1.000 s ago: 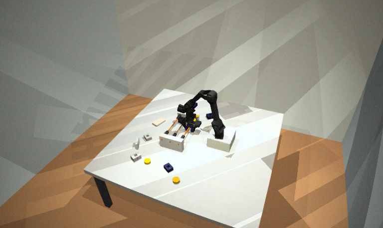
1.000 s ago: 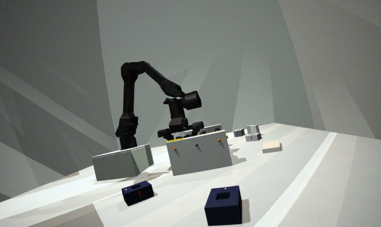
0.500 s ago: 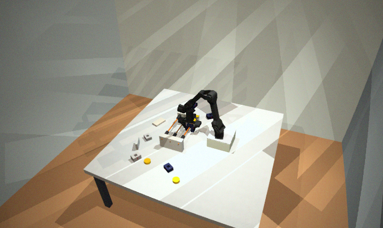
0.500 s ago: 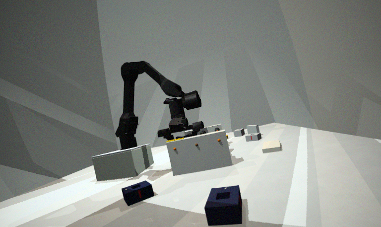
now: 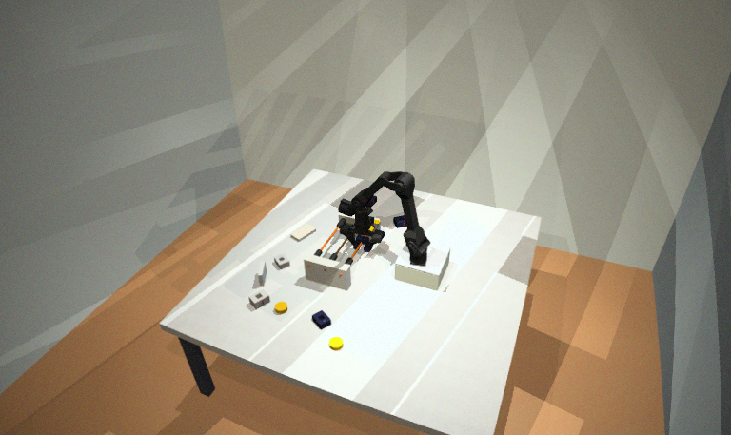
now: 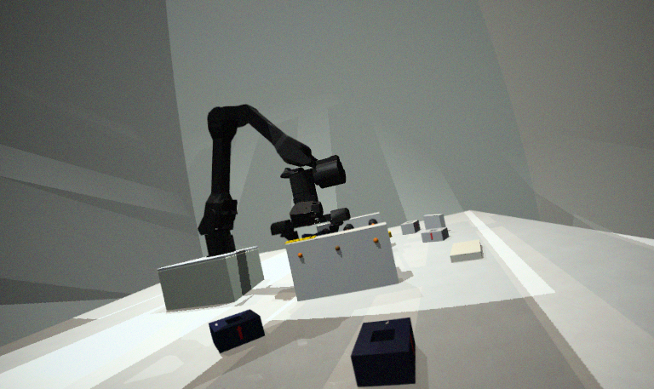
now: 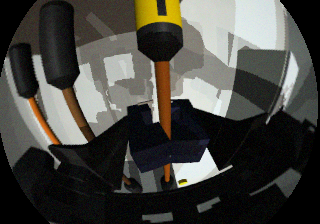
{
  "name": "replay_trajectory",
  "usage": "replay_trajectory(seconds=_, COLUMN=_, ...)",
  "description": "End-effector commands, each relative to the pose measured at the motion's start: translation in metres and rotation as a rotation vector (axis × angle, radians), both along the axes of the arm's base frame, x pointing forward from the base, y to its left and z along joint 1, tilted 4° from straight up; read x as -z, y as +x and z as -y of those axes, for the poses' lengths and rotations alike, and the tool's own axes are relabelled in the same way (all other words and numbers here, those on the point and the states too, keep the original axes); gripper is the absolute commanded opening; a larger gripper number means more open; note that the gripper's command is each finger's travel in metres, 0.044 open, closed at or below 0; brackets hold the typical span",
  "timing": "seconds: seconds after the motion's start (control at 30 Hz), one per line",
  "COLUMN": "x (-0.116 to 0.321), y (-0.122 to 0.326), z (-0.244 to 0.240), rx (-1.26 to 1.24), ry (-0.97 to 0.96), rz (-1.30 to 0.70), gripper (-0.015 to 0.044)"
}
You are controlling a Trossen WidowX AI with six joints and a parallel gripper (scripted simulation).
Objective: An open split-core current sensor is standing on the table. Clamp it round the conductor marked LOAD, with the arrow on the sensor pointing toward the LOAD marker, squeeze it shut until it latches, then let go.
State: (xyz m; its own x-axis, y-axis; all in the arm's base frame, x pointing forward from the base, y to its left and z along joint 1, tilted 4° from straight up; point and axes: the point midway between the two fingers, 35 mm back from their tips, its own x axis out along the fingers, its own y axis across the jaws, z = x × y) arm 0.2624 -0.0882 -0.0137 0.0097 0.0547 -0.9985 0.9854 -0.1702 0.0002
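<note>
My gripper [image 5: 365, 238] [image 7: 159, 114] is shut on the dark navy split-core sensor [image 7: 145, 151], one finger against each side. The sensor sits around an orange conductor [image 7: 163, 91], which passes between its halves. The halves meet at the near side, and a pale gap shows between them at the far side; I cannot tell whether it is latched. A yellow marker [image 7: 145, 6] with a black arrow wraps this conductor above the sensor; no lettering is legible. The sensor's own arrow is hidden. In the exterior view the rack's panel [image 6: 342, 266] hides most of the sensor.
A brown conductor [image 5: 341, 246] and another orange conductor [image 5: 327, 240] run beside it between the rack's panels [image 5: 326, 273]. Navy blocks [image 5: 322, 319] [image 6: 383, 361], grey blocks [image 5: 258, 300], yellow discs [image 5: 335, 343] and a beige slab [image 5: 303, 232] lie around. The arm stands on a box [image 5: 415, 277].
</note>
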Motion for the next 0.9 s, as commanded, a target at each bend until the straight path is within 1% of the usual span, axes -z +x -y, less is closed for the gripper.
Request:
replay_trajectory(seconds=0.0, x=0.000, y=0.000, z=0.000, rx=0.000, ry=0.000, rz=0.000, gripper=0.0000)
replay_trajectory(seconds=0.33, x=-0.001, y=0.000, z=0.000, rx=0.000, ry=0.000, rz=0.000, gripper=0.0000)
replay_trajectory(seconds=0.73, x=-0.016, y=0.000, z=0.001, rx=0.004, ry=0.000, rz=0.000, gripper=0.0000)
replay_trajectory(seconds=0.87, x=-0.013, y=-0.002, z=0.000, rx=0.003, ry=0.002, rz=-0.006, gripper=0.0000)
